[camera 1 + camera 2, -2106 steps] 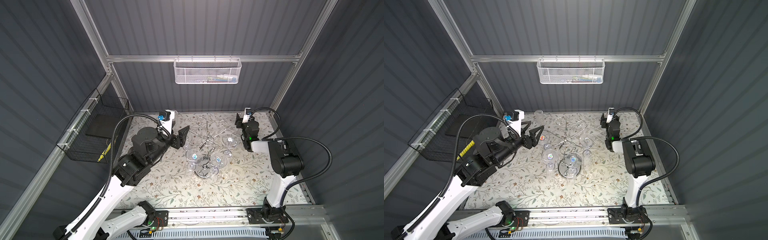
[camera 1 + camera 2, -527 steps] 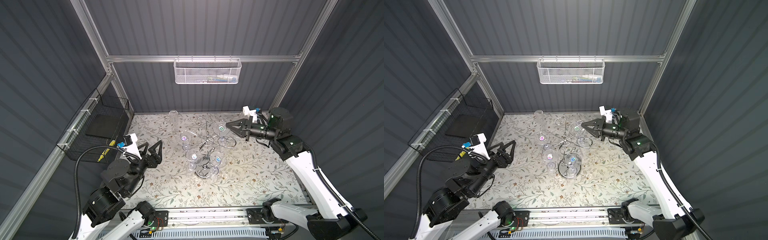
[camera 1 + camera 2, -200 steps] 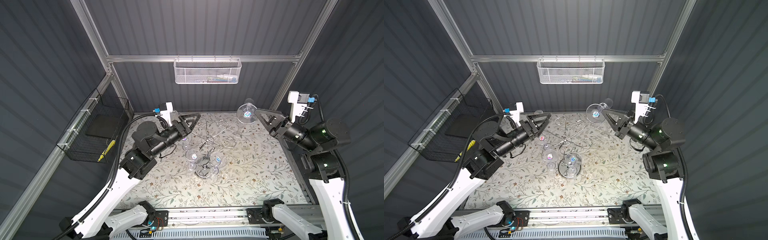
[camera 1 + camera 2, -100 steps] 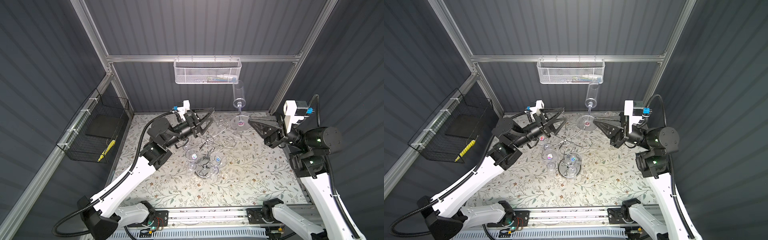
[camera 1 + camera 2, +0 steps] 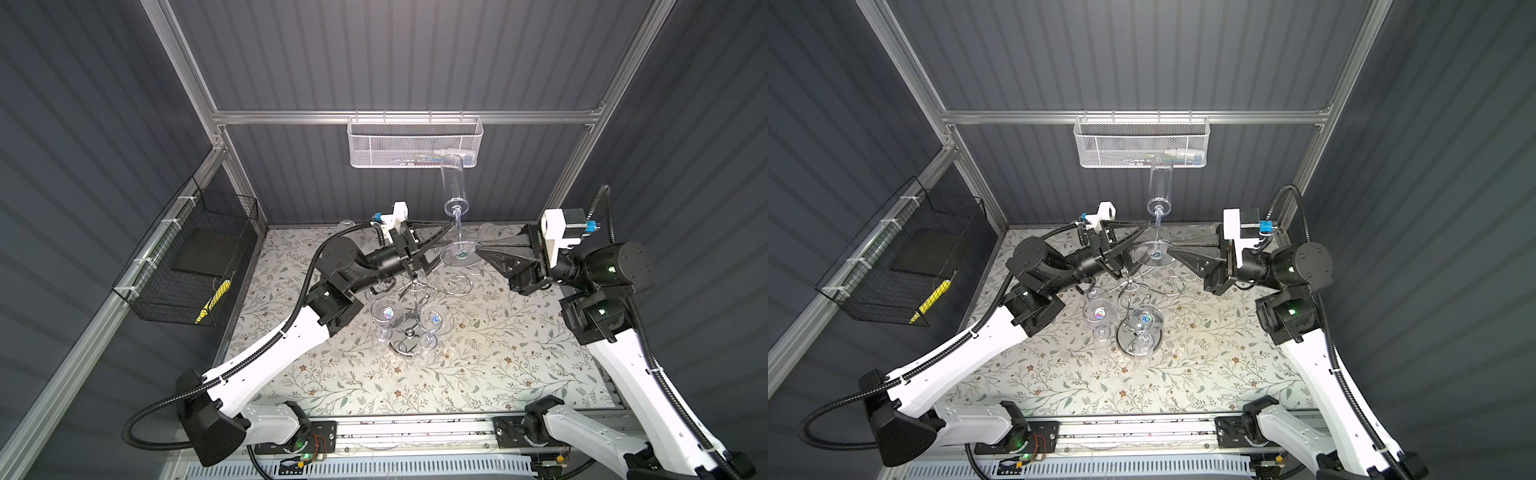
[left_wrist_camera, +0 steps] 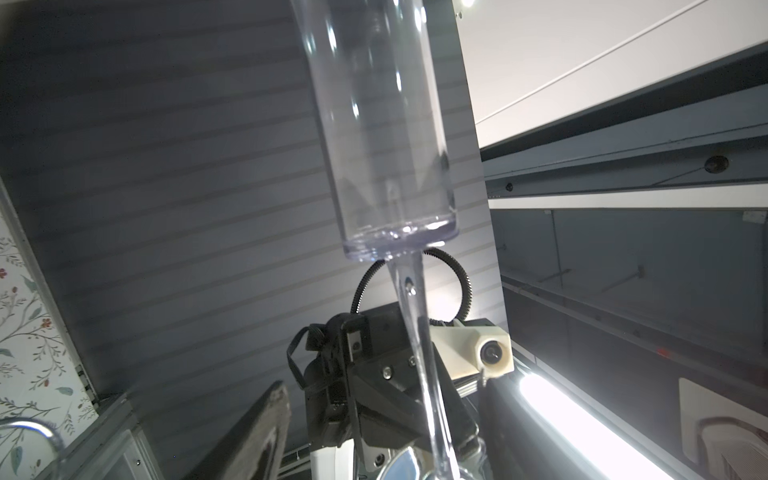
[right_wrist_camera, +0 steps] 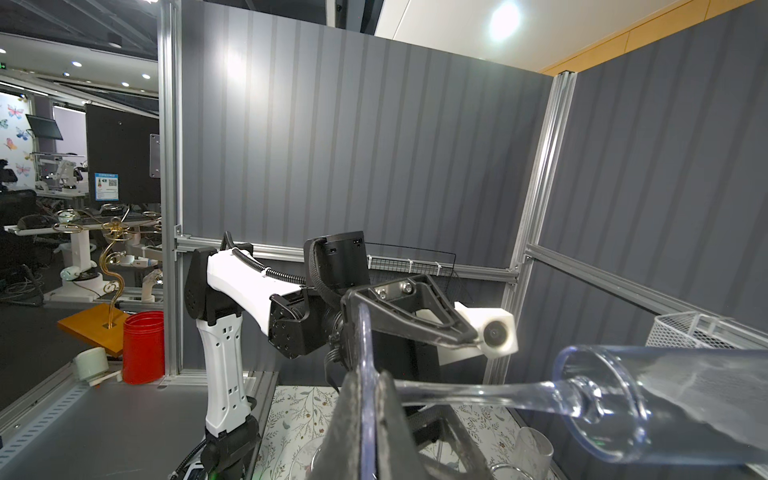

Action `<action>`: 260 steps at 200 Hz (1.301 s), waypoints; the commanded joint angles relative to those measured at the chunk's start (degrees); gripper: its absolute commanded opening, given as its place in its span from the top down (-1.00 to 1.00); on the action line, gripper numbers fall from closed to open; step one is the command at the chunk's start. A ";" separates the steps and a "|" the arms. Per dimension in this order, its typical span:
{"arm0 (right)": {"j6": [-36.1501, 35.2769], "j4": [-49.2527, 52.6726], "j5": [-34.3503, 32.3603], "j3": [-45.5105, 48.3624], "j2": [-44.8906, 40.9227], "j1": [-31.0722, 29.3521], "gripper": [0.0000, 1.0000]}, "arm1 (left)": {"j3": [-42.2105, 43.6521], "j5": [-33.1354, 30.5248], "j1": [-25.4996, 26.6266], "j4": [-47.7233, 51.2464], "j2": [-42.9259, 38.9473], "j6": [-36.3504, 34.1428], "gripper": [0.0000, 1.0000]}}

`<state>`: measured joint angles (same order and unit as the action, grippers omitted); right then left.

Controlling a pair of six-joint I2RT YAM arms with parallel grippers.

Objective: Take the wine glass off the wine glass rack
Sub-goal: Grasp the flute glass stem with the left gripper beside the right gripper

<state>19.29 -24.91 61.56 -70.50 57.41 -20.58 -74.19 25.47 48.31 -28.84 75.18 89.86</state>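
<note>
Top view: R gripper (image 5: 480,248) clamps wine glass (image 5: 453,183) foot.

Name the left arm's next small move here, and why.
Probably close the left gripper on the stem. The right gripper is shut on the rim of the foot of the wine glass and holds it upright, clear of the wine glass rack. The left jaws stand open, apparently either side of the stem, so a stem grip looks ready and steadier.
</note>
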 commanded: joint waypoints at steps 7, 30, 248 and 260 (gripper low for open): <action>-1.89 -4.93 1.17 0.04 0.24 -1.25 1.00 | -2.10 2.22 1.54 -6.54 1.39 0.62 -0.39; -2.61 -4.68 1.32 0.07 0.60 -2.00 1.00 | -1.59 2.26 2.46 -9.33 2.47 1.76 -0.26; -7.52 0.55 -9.28 6.10 -6.54 -2.97 -0.98 | 0.63 -1.10 2.71 -6.72 -0.20 -2.58 1.00; -4.33 -2.38 -14.13 7.42 -7.89 -2.95 -0.98 | -0.20 -1.81 2.70 -4.38 -1.02 -5.97 1.00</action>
<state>9.98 -21.56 56.93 -65.08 52.36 -23.31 -73.54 24.88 51.13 -34.15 76.73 89.89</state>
